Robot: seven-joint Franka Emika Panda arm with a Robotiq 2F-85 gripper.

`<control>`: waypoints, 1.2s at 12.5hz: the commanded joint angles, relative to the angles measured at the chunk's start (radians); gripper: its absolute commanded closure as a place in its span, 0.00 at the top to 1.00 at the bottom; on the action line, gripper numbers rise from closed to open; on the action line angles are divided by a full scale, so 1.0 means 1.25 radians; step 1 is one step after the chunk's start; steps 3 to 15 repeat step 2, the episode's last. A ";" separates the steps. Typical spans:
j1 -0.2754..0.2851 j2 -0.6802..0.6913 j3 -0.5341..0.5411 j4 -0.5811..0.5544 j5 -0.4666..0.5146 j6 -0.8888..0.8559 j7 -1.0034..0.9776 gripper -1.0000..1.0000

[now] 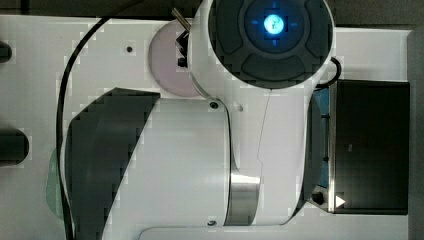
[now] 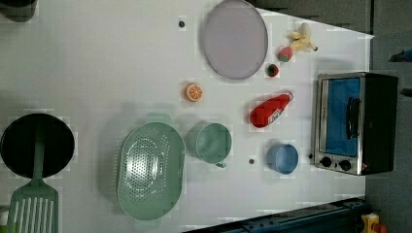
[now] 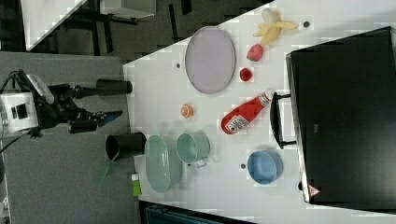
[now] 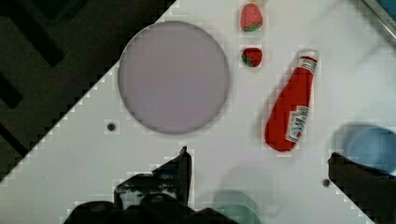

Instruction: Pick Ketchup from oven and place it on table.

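Observation:
The Ketchup is a red bottle with a white cap, lying on its side on the white table, its cap toward the oven. It also shows as the Ketchup and the Ketchup. The oven's blue glass door is closed, and the oven sits at the top view's right. My gripper hangs open high above the table with nothing between its fingers. In the wrist view the Ketchup lies apart from them, beyond the fingertips. At the right view's left the gripper stands far from the bottle.
A pink plate, two strawberries, a banana and an orange slice lie on the table. A blue bowl, green cup, green colander, black utensil holder and green spatula are there too.

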 commanded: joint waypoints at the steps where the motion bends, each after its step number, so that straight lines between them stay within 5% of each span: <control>1: -0.020 0.037 -0.012 0.010 -0.007 -0.084 0.000 1.00; 15: -0.021 0.037 -0.017 0.024 -0.007 -0.109 0.000 1.00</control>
